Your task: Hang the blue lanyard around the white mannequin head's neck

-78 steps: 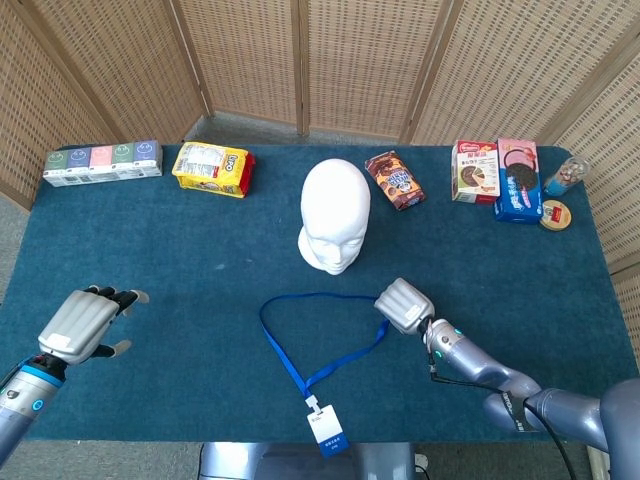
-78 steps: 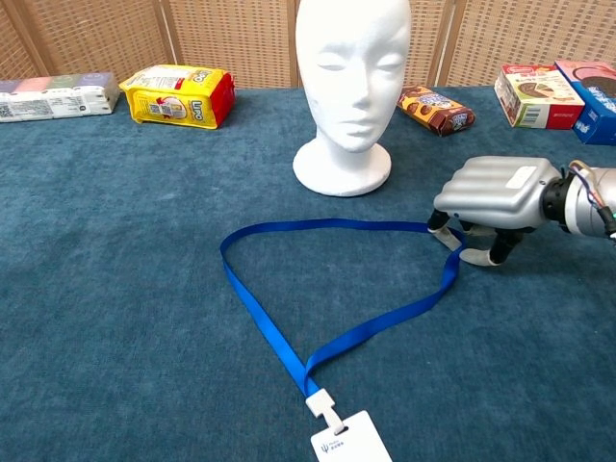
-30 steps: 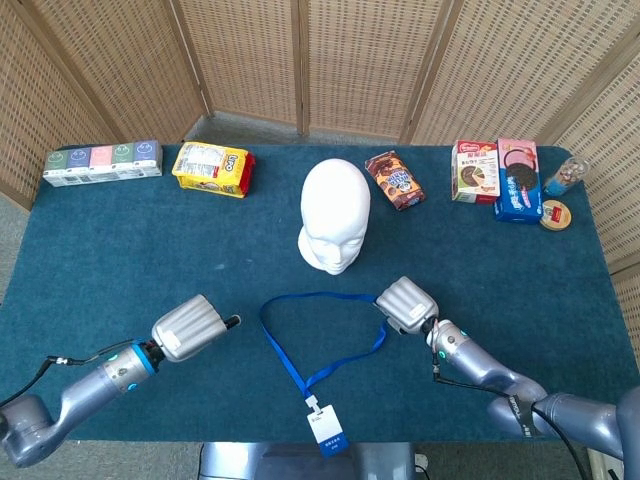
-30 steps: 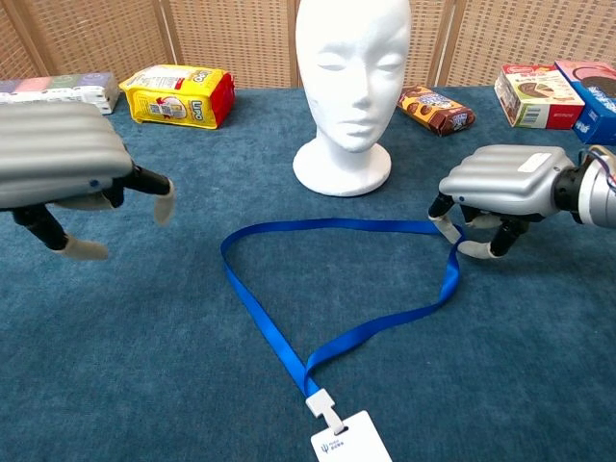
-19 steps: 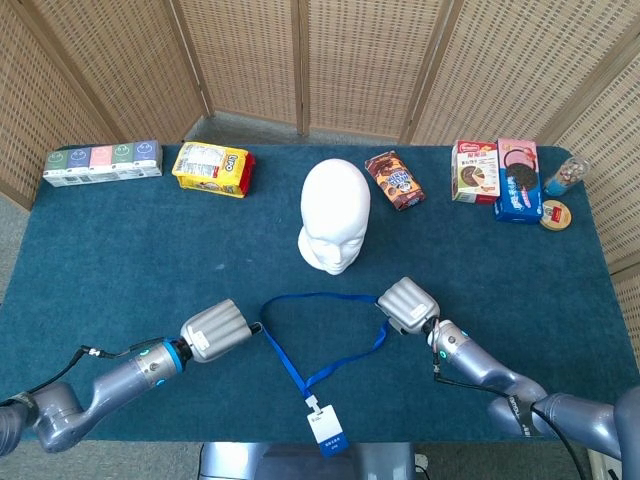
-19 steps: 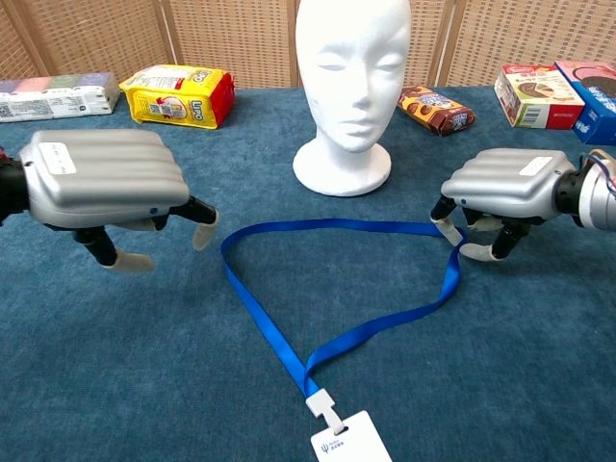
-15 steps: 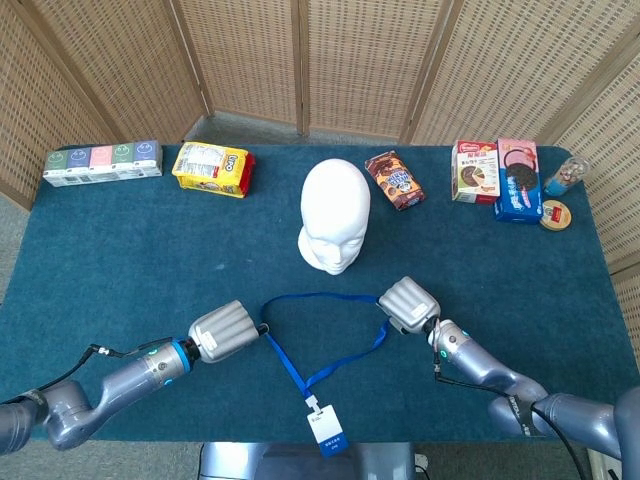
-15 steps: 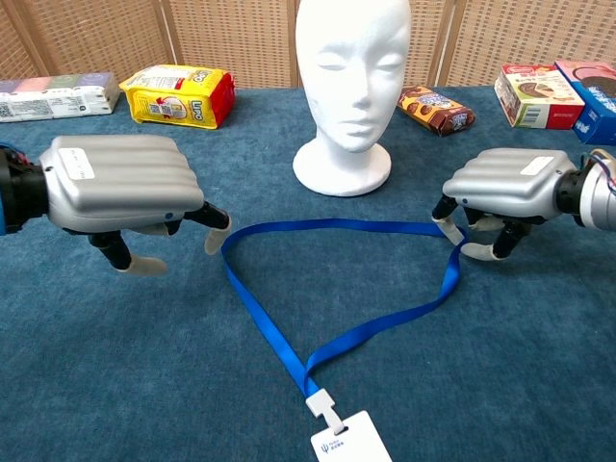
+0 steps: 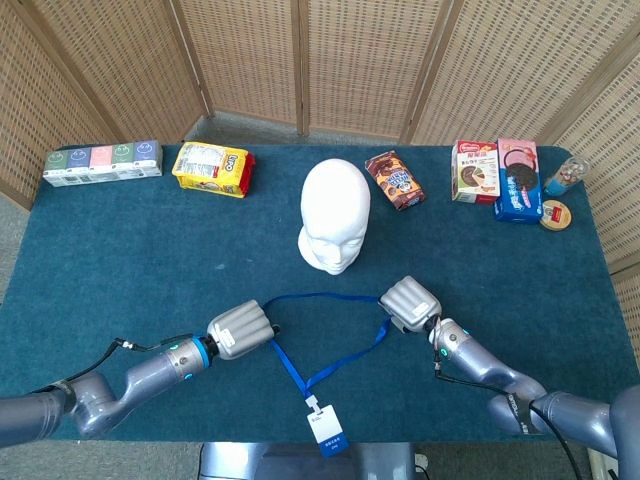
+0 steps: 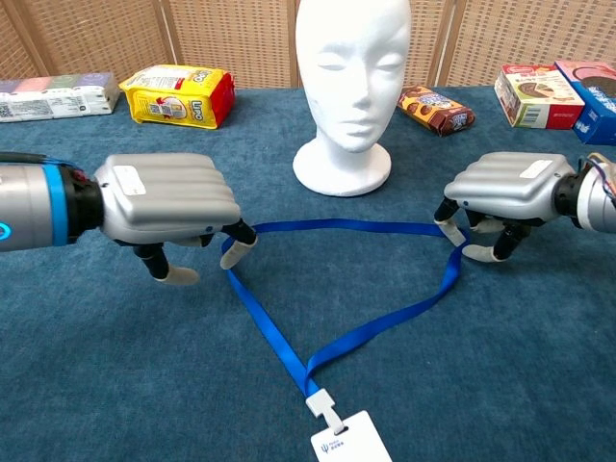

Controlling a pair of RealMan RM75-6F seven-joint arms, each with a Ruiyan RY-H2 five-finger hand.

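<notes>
Nearest the robot, at 6 o'clock on the dark blue felt tabletop (image 9: 120,260): a white rectangular name badge (image 10: 350,439) on a white plastic clip, ending the blue ribbon lanyard (image 10: 337,337). From the clip, two blue strands running up toward 12 o'clock and spreading into a flat, roughly triangular loop on the cloth.

At 9 o'clock of the loop: the silver left hand (image 10: 168,202), palm down, knuckles up, fingertips (image 10: 238,247) touching the loop's left corner; whether the strap is actually pinched there cannot be told.

At 3 o'clock of the loop: the silver right hand (image 10: 508,188), also palm down, fingers curled onto the loop's right corner, seemingly nipping the ribbon against the table.

Just beyond the loop's far strand, toward 12 o'clock: the white foam mannequin head (image 10: 351,82), upright on its round base, face toward the robot, neck bare, lanyard not yet on it.

Farther back, along the far edge: at 10 o'clock a yellow snack packet (image 9: 211,169); further left a row of small pastel cartons (image 9: 102,162); at 1 o'clock a brown cookie packet (image 9: 394,180); at 2 o'clock a cluster of red, pink and blue biscuit boxes (image 9: 498,175), with a small jar (image 9: 565,177) beside them.

Behind the table: woven wicker folding screens (image 9: 360,60).
</notes>
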